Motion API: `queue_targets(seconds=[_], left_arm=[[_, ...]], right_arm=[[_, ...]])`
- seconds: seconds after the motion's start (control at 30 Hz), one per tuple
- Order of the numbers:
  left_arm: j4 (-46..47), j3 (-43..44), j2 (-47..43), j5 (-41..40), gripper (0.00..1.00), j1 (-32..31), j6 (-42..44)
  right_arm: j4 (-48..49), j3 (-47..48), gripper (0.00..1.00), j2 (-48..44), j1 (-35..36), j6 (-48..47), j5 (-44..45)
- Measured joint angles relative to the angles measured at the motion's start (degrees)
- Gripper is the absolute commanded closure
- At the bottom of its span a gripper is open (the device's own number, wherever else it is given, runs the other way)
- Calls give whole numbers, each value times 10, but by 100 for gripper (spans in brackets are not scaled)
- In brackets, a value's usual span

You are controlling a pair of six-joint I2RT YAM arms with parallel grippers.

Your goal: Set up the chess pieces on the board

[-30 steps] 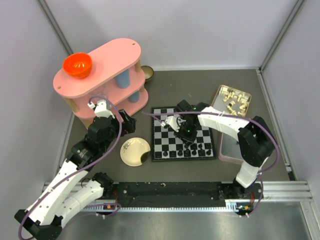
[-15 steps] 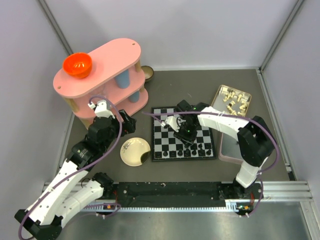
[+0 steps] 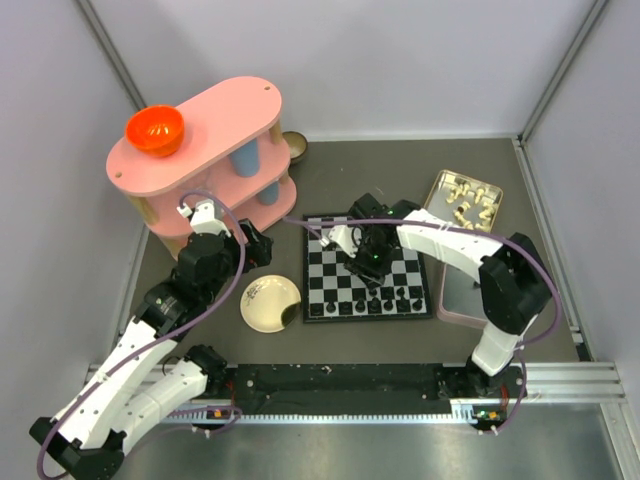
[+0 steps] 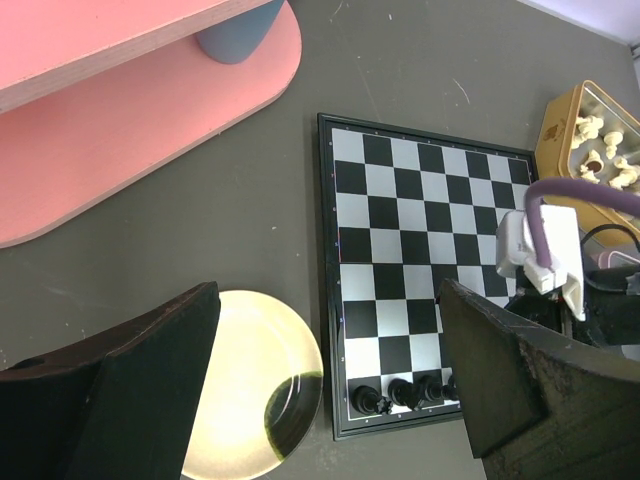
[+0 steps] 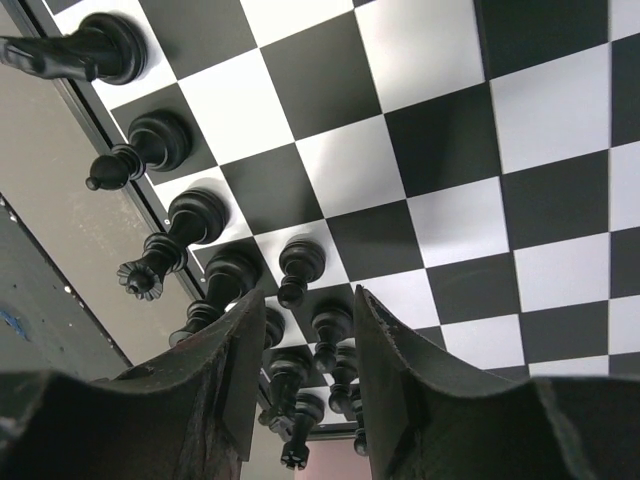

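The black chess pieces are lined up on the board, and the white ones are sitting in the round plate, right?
Not quite. The black chess pieces are lined up on the board, but the white ones lie in the tan tray, not in the round plate. The top external view shows it.

Pale lilac-grey walls (image 3: 400, 60) close in the far side, the left and the right, with slim grey posts (image 3: 112, 55) slanting at the far corners. The table (image 3: 350, 165) is dark grey and matt. A pink three-level shelf (image 3: 225, 105) stands far left. A metal rail (image 3: 565, 380) runs along the near edge. The light is soft and even.
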Motion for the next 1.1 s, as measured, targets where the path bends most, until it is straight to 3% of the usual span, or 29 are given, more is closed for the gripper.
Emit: queue_targets(seconds=[0.47, 1.1], left_arm=[[3, 0, 0, 3, 1, 0, 1], [39, 0, 13, 36, 1, 1, 6]], right_arm=[[-11, 20, 59, -25, -22, 0, -3], [-19, 53, 59, -80, -151, 0, -35]])
